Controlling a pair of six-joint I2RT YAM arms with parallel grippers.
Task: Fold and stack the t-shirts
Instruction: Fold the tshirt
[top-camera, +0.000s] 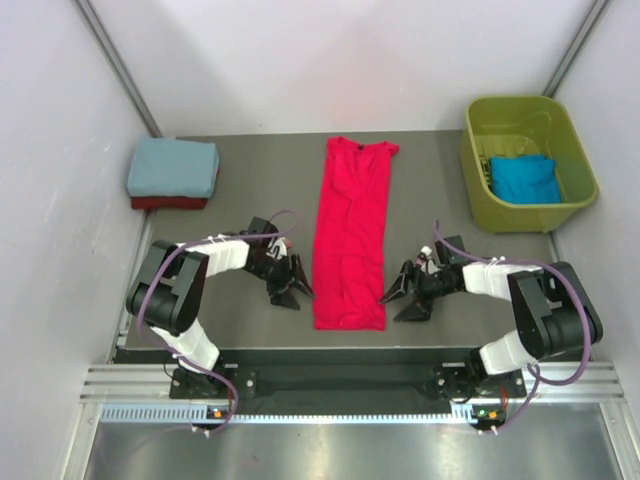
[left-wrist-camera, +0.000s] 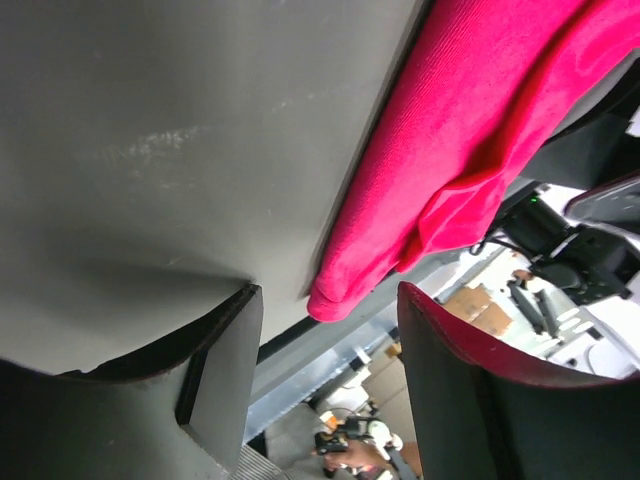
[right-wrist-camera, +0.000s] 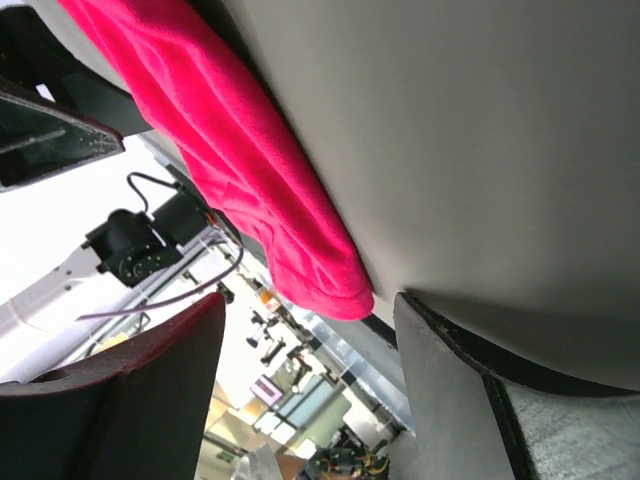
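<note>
The bright red t-shirt (top-camera: 350, 232) lies on the grey table as a long narrow strip, collar at the far end. My left gripper (top-camera: 291, 284) is open just left of its near hem, not touching it; the hem corner shows in the left wrist view (left-wrist-camera: 340, 296). My right gripper (top-camera: 403, 297) is open just right of the near hem; the right wrist view shows that corner (right-wrist-camera: 330, 285) between the jaws' line of sight. A folded dusty blue-grey t-shirt (top-camera: 172, 166) sits on a dark red one (top-camera: 168, 203) at far left. A bright blue t-shirt (top-camera: 524, 178) lies in the tub.
The olive-green plastic tub (top-camera: 480, 190) stands at the far right. White walls close in the table on both sides and at the back. The metal rail (top-camera: 340, 385) runs along the near edge.
</note>
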